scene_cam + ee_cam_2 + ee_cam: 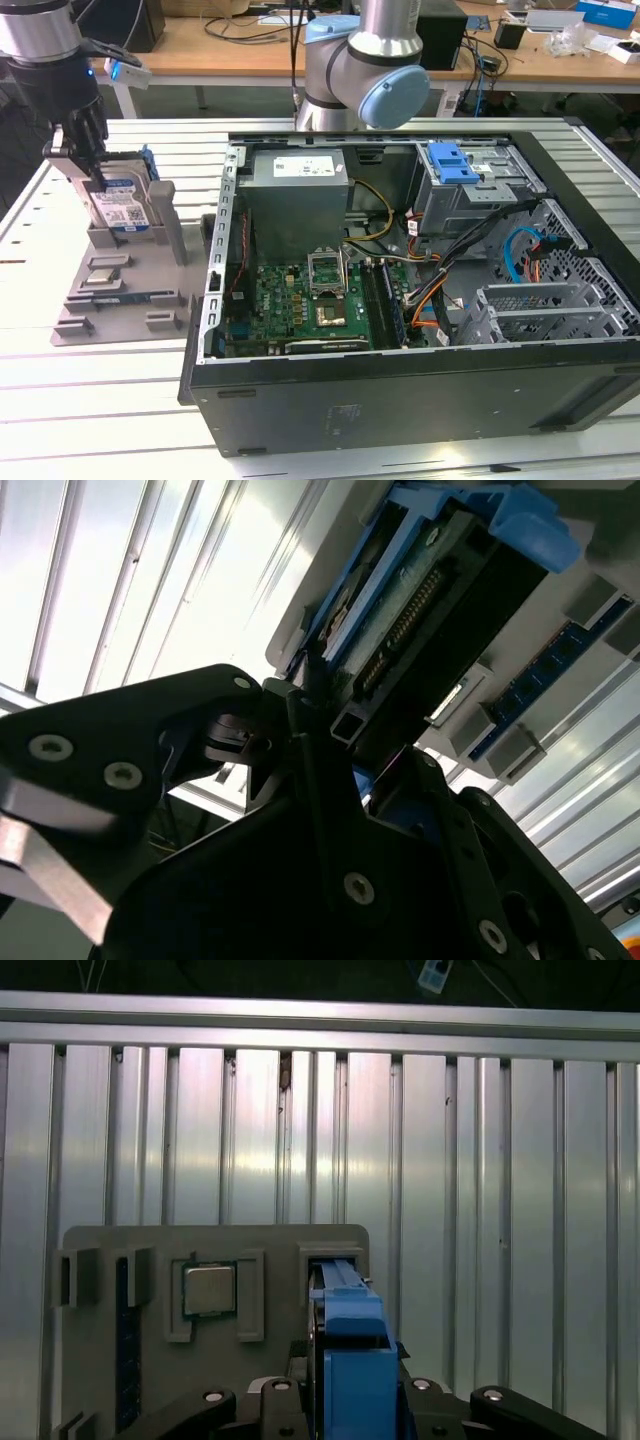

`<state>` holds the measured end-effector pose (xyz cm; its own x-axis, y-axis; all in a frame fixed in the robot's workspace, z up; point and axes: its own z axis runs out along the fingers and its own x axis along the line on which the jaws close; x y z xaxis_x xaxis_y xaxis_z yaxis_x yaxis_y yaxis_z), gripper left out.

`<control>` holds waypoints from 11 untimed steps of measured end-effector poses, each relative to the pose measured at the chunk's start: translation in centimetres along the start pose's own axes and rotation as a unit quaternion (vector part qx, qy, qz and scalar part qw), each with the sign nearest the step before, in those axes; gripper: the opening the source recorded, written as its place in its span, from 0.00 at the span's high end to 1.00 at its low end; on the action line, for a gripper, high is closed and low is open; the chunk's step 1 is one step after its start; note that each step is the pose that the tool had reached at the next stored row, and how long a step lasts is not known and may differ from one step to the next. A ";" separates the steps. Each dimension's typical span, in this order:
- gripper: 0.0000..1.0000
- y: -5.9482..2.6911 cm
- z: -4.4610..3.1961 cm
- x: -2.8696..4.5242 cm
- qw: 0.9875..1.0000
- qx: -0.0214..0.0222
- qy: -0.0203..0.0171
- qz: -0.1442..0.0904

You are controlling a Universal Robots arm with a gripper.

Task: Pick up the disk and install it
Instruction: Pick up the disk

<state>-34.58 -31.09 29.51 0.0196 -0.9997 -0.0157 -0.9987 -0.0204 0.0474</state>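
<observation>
The disk point(122, 205) stands on edge in a slot of the grey holder point(120, 300) on the exterior view's left, its blue-and-white label facing the camera. My gripper point(85, 165) has come down over the disk's top edge and is shut on it. In the first wrist view the disk's blue side rail point(345, 1305) runs between the black fingers point(230, 1400), with the holder point(270, 1245) beneath. The second wrist view shows the disk's connector edge point(420, 590) clamped at my gripper point(340, 730).
An open computer case point(400, 385) lies on the slatted table point(100, 410), with a grey power-supply box point(300, 175), a motherboard point(310, 300) and a drive cage carrying a blue bracket point(455, 160). A processor chip point(210, 1290) rests in the holder. The arm's base point(360, 70) stands behind the case.
</observation>
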 end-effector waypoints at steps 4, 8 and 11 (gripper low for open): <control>0.63 0.02 -0.47 -0.07 1.000 0.000 0.000 0.000; 0.63 0.05 -1.03 -0.14 1.000 0.000 0.000 0.000; 0.63 0.07 -1.68 -0.24 1.000 0.000 0.000 0.000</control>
<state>-34.58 -30.88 31.19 0.0197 -0.9997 -0.0157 -0.9987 -0.0205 0.0475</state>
